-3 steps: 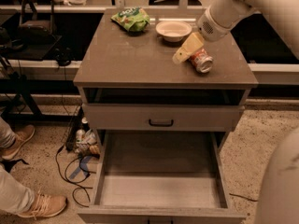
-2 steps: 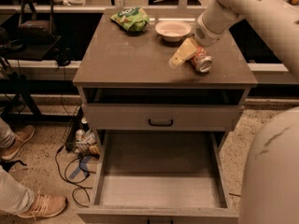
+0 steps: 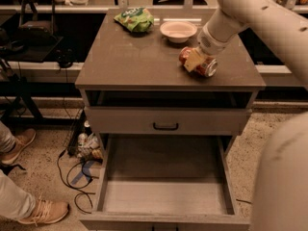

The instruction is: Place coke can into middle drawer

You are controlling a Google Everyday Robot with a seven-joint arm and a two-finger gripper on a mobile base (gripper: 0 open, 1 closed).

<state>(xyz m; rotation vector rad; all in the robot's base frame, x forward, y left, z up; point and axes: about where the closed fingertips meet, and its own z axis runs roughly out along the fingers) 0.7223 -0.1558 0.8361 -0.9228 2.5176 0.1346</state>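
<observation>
The coke can [image 3: 207, 66], red with silver ends, lies on its side on the right part of the cabinet top [image 3: 125, 61]. My gripper [image 3: 194, 59] is down at the can, its yellowish tip across the can's left half, with the white arm reaching in from the upper right. The middle drawer [image 3: 163, 196] is pulled out wide at the bottom front, showing a bare pale grey floor and low side walls. The can is well behind and above it.
A green chip bag [image 3: 135, 18] and a white bowl [image 3: 178, 31] sit at the back of the top. A shut drawer with a black handle [image 3: 166, 126] is above the open one. A person's shoes [image 3: 45, 211] and cables [image 3: 79, 170] lie on the left floor. My white body [image 3: 284, 177] fills the right.
My gripper has moved down, from just above the can to its left half. The can has stayed in place.
</observation>
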